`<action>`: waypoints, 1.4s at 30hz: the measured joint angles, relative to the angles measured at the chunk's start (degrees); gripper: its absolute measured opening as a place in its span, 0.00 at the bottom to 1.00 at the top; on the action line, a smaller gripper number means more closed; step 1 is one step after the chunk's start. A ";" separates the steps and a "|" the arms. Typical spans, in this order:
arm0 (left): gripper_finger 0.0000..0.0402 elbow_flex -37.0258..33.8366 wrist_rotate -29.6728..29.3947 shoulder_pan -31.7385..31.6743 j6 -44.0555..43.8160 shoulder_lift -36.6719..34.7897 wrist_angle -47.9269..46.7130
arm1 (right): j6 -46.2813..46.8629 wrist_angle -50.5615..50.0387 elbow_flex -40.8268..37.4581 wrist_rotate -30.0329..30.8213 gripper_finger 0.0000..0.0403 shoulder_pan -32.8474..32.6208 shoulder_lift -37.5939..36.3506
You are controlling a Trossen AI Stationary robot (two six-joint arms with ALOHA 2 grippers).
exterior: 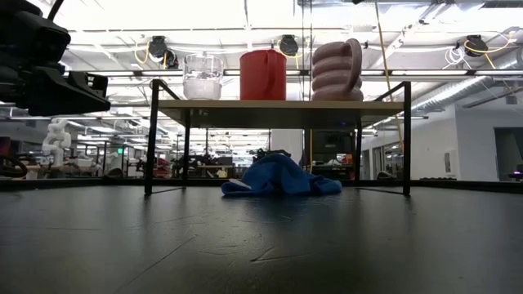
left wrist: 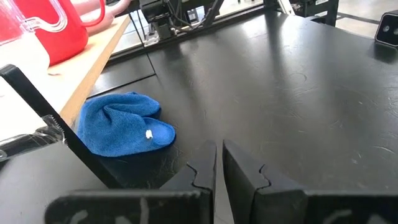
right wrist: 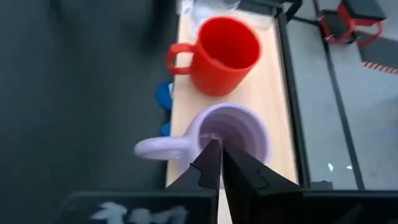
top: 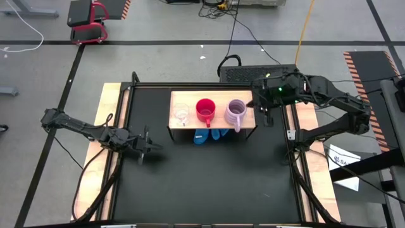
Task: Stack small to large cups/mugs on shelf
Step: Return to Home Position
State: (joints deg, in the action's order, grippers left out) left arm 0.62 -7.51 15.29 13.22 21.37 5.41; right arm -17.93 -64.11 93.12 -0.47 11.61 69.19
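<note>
- Under the shelf [top: 218, 96], on the black worktop [top: 209, 183]: a crumpled blue cloth [top: 205, 135], between the frame legs, touching no cup.
- On the shelf's light wooden board, in 1 row and apart from each other: clear glass cup [top: 181, 113], then red mug [top: 205, 110], then lilac mug [top: 235, 113], smallest to largest toward the right arm's side.
- Between the left pincer [left wrist: 219, 148] and the cups: only the cloth and 1 black frame post [left wrist: 59, 130].
- Left pincer: low over the worktop, in front of the shelf's left end, aimed toward the cloth; fingers closed to a thin slit, nothing held.
- Right pincer [right wrist: 219, 149]: above the shelf's right end, aimed down at the lilac mug; fingers pressed together, empty.
- Only in the low view: the 3 cups from the side, above the cloth; lilac mug with a ribbed wall.
- In the right wrist view: open mouths of red and lilac mugs, both handles toward the worktop's free side, lilac handle past the board's edge.
</note>
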 joint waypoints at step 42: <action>0.08 0.00 -0.02 0.01 0.47 0.00 1.39 | 14.29 34.47 -55.67 -13.34 0.00 -0.84 -41.20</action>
State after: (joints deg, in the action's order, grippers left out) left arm 0.62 -7.53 15.30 13.69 21.37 6.80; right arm -3.64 -29.64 37.45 -13.81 10.76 27.99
